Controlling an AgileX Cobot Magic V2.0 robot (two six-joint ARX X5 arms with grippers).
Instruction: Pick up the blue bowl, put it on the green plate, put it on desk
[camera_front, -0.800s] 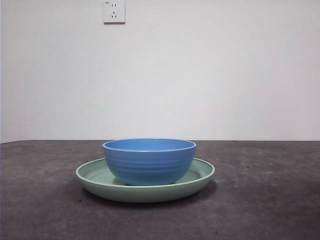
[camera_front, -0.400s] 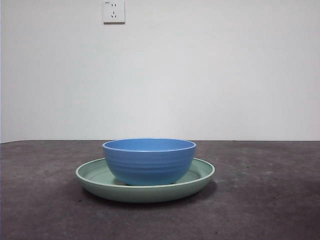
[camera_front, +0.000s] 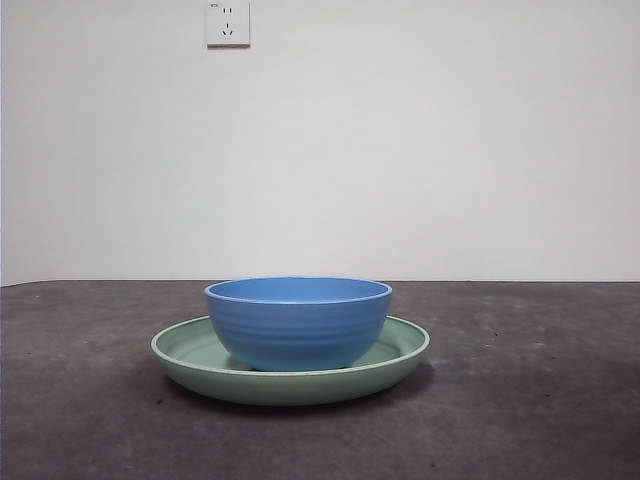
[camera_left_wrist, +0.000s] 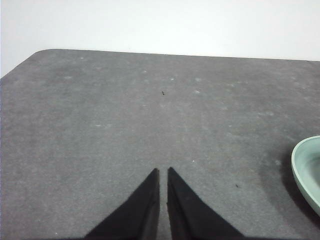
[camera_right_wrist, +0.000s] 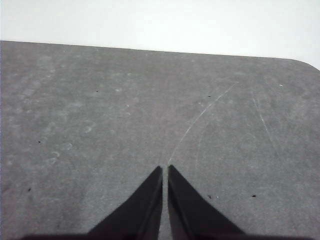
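Blue bowl (camera_front: 298, 322): upright inside green plate (camera_front: 395, 355), on table (camera_front: 530, 400). Left pincer (camera_left_wrist: 163, 173), beside plate: closed, empty. Right pincer (camera_right_wrist: 165, 170): closed, empty.

A deep medium-blue bowl (camera_front: 298, 322) with faint horizontal ridges sits upright in the middle of a wider, shallow pale mint-green plate (camera_front: 185, 352) with a raised rim, which rests flat on a dark grey-brown speckled desk (camera_front: 80, 420).
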